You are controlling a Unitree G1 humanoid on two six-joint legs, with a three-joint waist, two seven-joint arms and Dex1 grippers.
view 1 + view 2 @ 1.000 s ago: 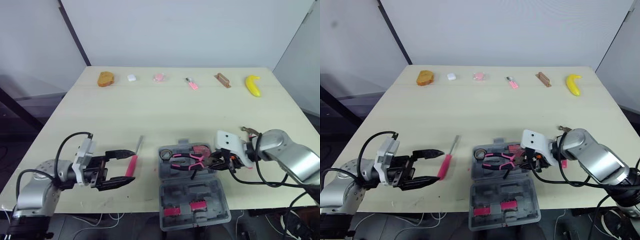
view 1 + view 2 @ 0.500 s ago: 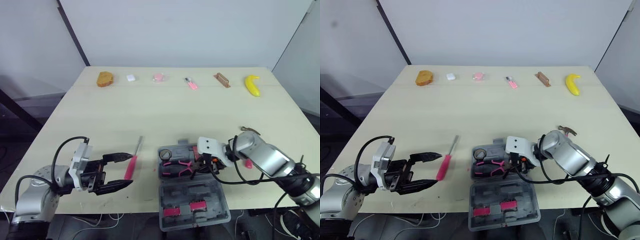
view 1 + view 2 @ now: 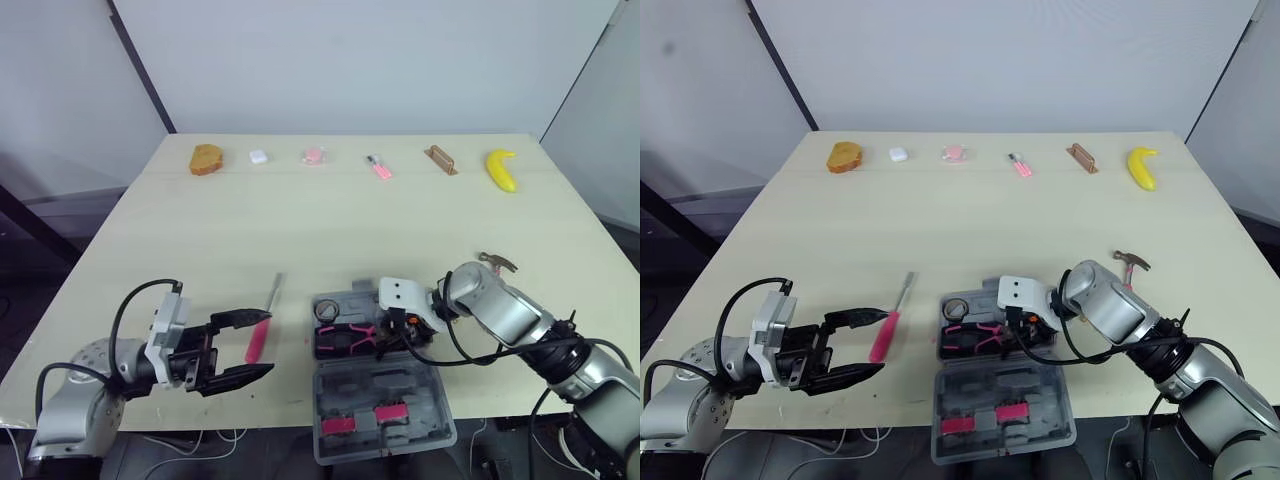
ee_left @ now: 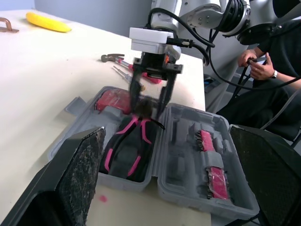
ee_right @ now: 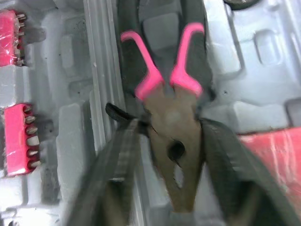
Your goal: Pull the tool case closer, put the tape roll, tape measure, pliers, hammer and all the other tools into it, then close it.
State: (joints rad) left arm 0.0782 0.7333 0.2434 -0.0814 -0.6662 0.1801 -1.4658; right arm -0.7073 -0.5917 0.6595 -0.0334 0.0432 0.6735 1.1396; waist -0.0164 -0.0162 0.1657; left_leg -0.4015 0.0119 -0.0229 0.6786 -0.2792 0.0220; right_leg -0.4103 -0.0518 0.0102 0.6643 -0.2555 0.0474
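The grey tool case lies open near the table's front edge. My right gripper reaches down into its rear half, opening around the head of the pink-handled pliers, which lie in their moulded slot. A tape roll sits in the case's far left corner, and a pink-red block in its far right. The pink-handled screwdriver lies on the table left of the case. My left gripper stands open just beside the screwdriver's handle, holding nothing. The hammer lies right of the case.
Along the table's far edge lie a brown bun, a white piece, two small pink items, a brown block and a banana. Pink bit holders sit in the case lid. A seated person is beyond the right arm.
My right gripper has carried the pliers leftward and down into the case's rear half. The left gripper has stayed open beside the screwdriver.
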